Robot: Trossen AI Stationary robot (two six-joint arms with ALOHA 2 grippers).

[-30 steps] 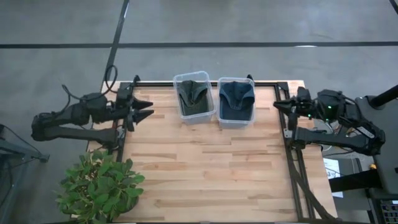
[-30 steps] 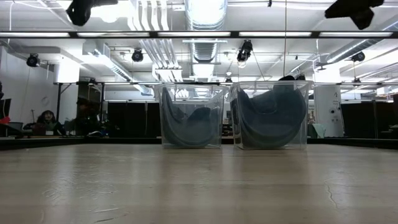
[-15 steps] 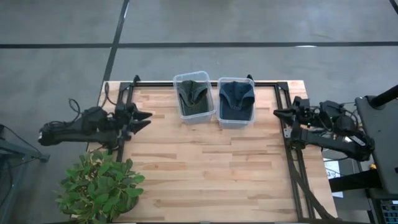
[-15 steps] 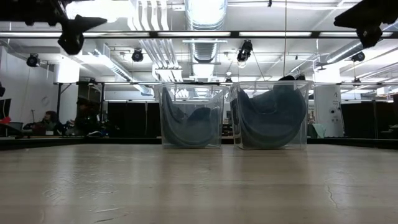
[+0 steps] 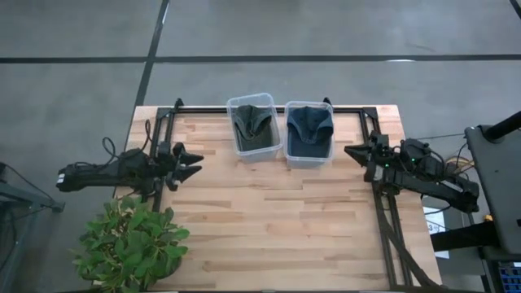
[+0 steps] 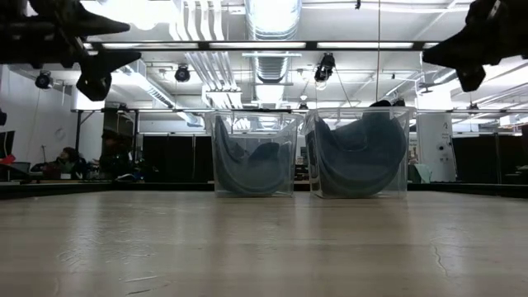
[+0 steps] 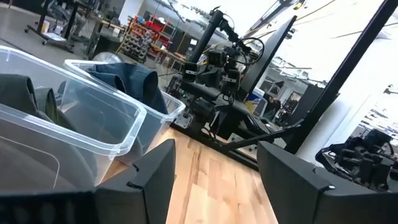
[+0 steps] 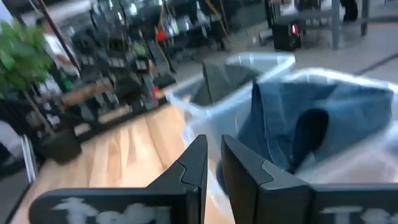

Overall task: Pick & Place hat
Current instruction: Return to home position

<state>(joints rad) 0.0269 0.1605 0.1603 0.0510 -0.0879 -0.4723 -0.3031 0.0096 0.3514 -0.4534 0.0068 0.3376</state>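
Observation:
Two clear bins stand side by side at the table's far middle. The left bin holds a dark olive hat; the right bin holds a blue hat. Both hats lie curled against their bins' walls, as the low view shows for the olive hat and the blue hat. My left gripper hovers open over the table's left edge, pointing toward the bins. My right gripper hovers shut by the right edge, close to the blue hat's bin. Neither touches anything.
A potted plant stands at the near left corner. Black frame rails run along the table's left and right sides. Bare wood spreads across the middle and near part of the table.
Both arms have sunk lower and drawn toward the table's near edge. The left gripper has slid along the left edge. The right gripper has reached a little inward, toward the blue hat's bin. The bins and hats have stayed where they were.

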